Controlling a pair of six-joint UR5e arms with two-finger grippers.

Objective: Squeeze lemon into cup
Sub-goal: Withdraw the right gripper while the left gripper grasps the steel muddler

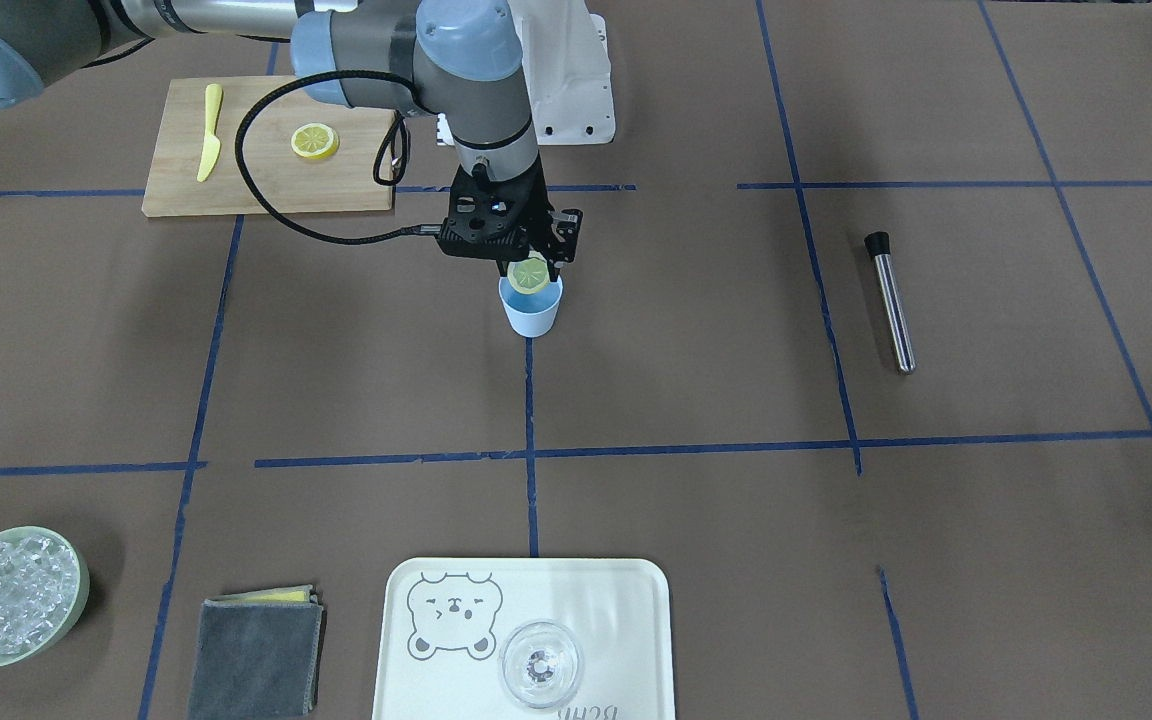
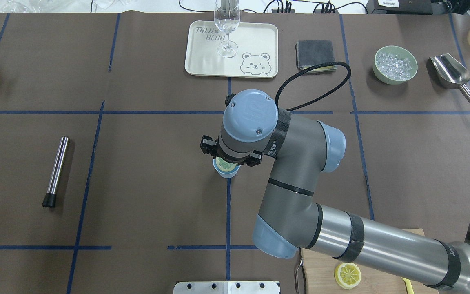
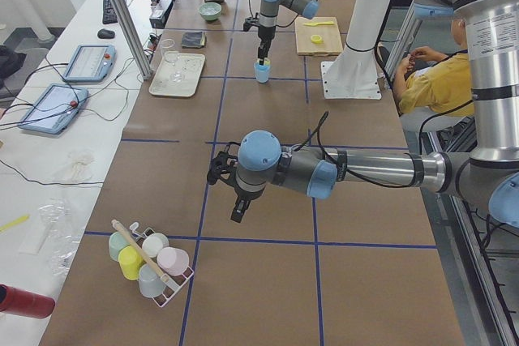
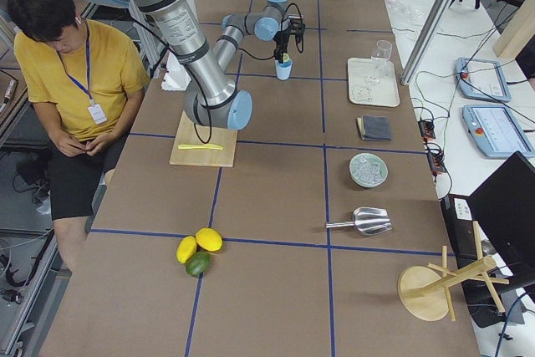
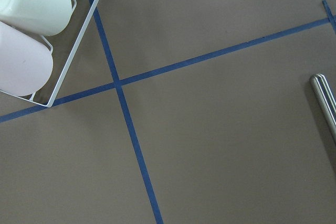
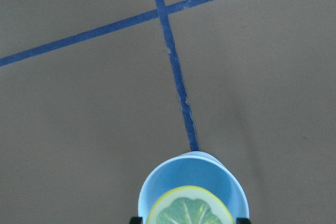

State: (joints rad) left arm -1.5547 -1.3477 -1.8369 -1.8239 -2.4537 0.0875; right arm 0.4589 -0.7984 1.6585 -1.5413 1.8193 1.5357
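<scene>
Nearest the table's left end, the left hand (image 3: 238, 213) hangs high over the table beside a cluster of pastel cups (image 3: 130, 262). Only the side camera shows it, so I cannot tell whether its fingers are apart or together. Further along, a metal rod (image 2: 55, 170) with a black cap lies flat, well apart from everything else.

In the middle of the table, on a blue tape line, the light-blue cup (image 1: 532, 314) stands upright. The right hand (image 1: 534, 268) hangs straight above it, clamped on the lemon slice (image 1: 529, 275), which it holds by the rim right at the cup's mouth (my wrist feed shows the pale cut face between the two black fingertips (image 6: 135, 220), with the cup's rim beyond).

Along the far edge a cream tray (image 2: 202, 61) carries a stemmed glass (image 2: 227, 20). To its right lie a folded grey cloth (image 2: 315, 53), a green bowl of ice (image 2: 377, 68) and a metal scoop (image 2: 449, 71).

At the near edge, toward the right end, a wooden cutting board (image 1: 336, 185) holds a second lemon slice (image 1: 315, 141) and a yellow plastic knife (image 1: 209, 135).
</scene>
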